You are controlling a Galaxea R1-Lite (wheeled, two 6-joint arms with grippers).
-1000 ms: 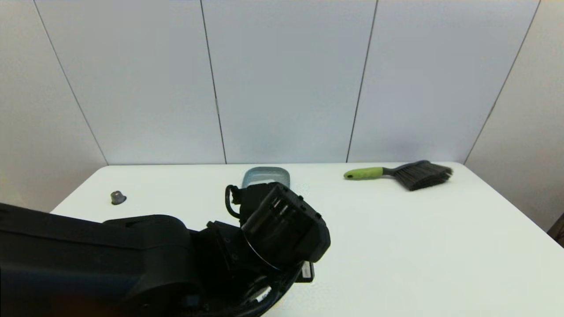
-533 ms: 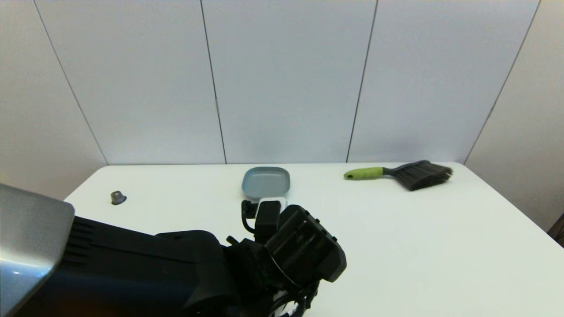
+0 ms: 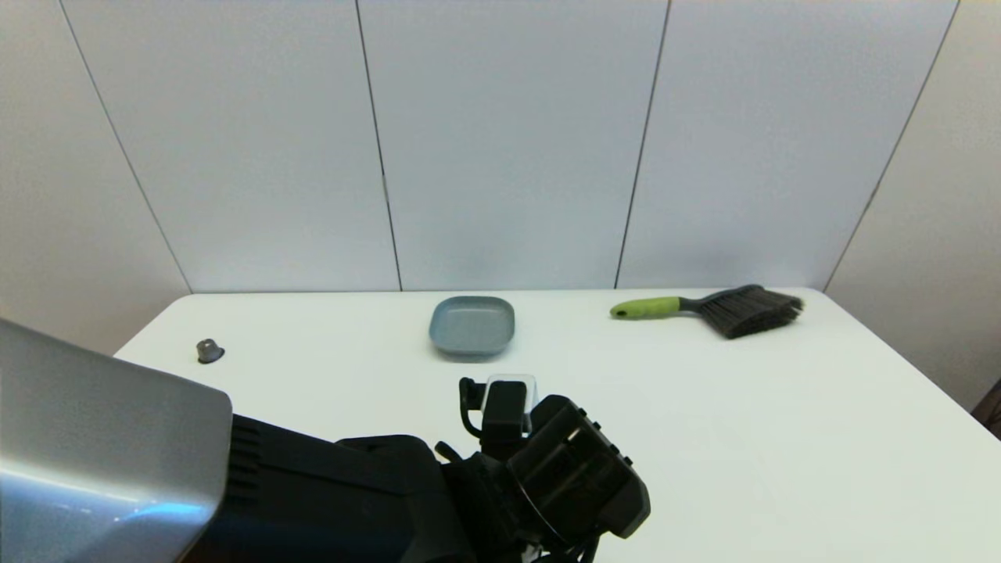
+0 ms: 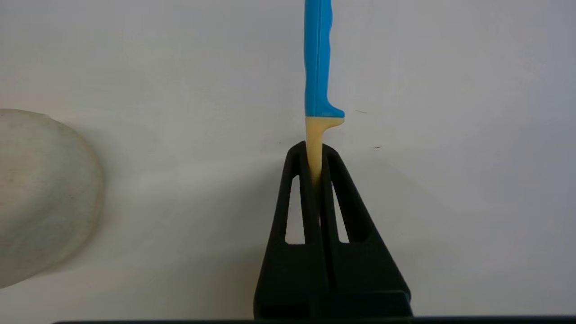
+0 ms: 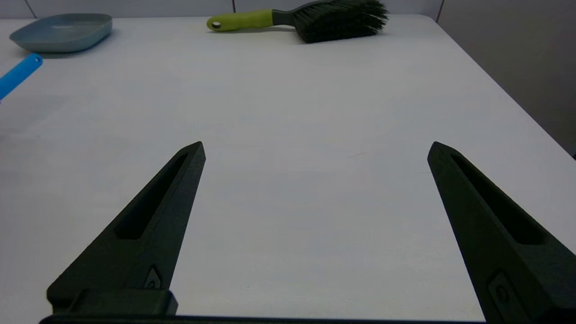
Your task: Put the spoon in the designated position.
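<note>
The spoon (image 4: 317, 67) has a bright blue handle and a yellow neck. In the left wrist view my left gripper (image 4: 315, 152) is shut on that yellow neck, with the handle sticking out past the fingertips over the white tabletop (image 4: 450, 180). The bowl is hidden between the fingers. In the head view the left arm's wrist (image 3: 563, 477) covers both the fingers and the spoon. The spoon's blue handle end (image 5: 18, 74) shows in the right wrist view. My right gripper (image 5: 315, 150) is open low over bare table, holding nothing. The designated position carries no visible mark.
A grey-blue dish (image 3: 471, 324) sits at the back centre, just beyond the left wrist. A green-handled black brush (image 3: 719, 309) lies at the back right and a small grey knob (image 3: 209, 351) at the back left. A pale rounded object (image 4: 40, 193) shows in the left wrist view.
My left arm has drawn back toward the near edge and slightly right, uncovering the grey-blue dish. The brush, knob and dish have not moved.
</note>
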